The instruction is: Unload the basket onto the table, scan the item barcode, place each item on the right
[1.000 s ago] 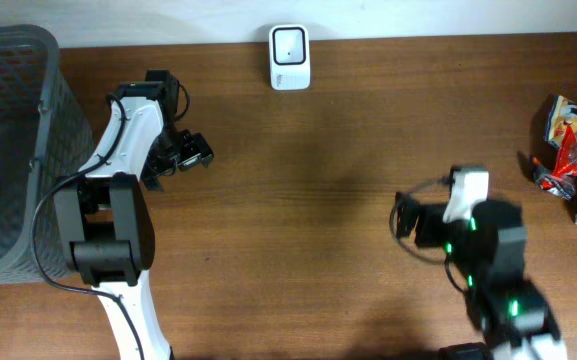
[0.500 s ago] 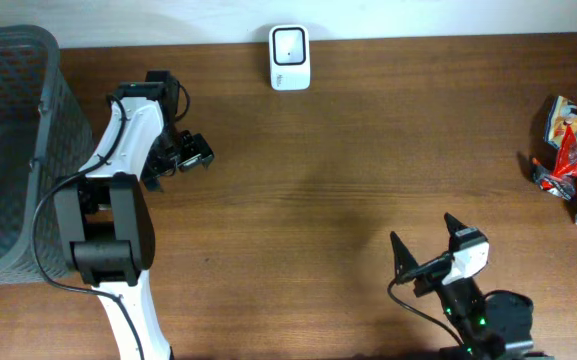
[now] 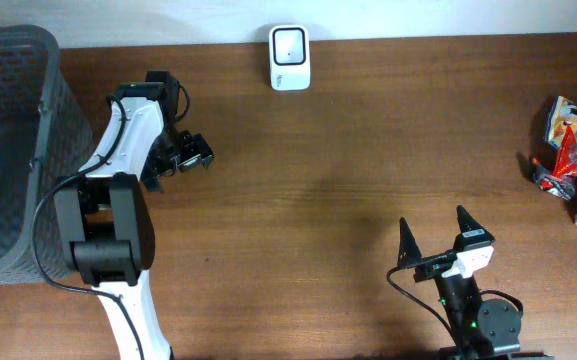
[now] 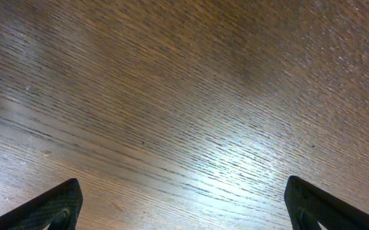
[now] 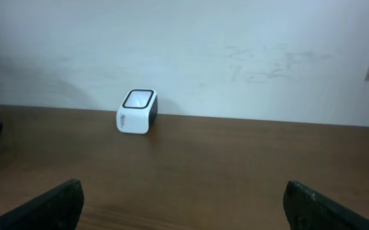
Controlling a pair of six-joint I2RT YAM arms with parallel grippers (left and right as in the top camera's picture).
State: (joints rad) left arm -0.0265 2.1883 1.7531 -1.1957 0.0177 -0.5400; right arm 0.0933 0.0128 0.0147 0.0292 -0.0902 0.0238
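Since a sec ago the R gripper (image 3: 433,232) has pulled back toward the near edge of the table (image 3: 318,190). It sat further in; now it's low in the overhead view w/ both tips aimed at the far side. L gripper (image 3: 180,158) hasn't shifted, nor has anything else.

Snack packs (image 3: 574,150), the items to scan, lie in a small heap at the far right edge of the table, partly cut off by the frame. There's a colourful pack at the top, a red crinkled one under it & an orange bit lowest. Barcode too small to make out. Nothing touches them; R gripper is well apart, to their left & nearer the front.

Scanner (image 3: 289,57), a small white box w/ a dark window on top, stands at the back edge mid-table, by the wall (image 5: 235,51). R wrist view looks across the table at it, left of centre.

R gripper: jaws spread wide, nothing btwn them. L gripper: also spread wide & empty; its wrist view shows only bare wood grain btwn the two dark fingertips (image 4: 53,206). It sits over the left part of the table, a little right of the grey mesh basket (image 3: 13,45), which takes up the left edge.
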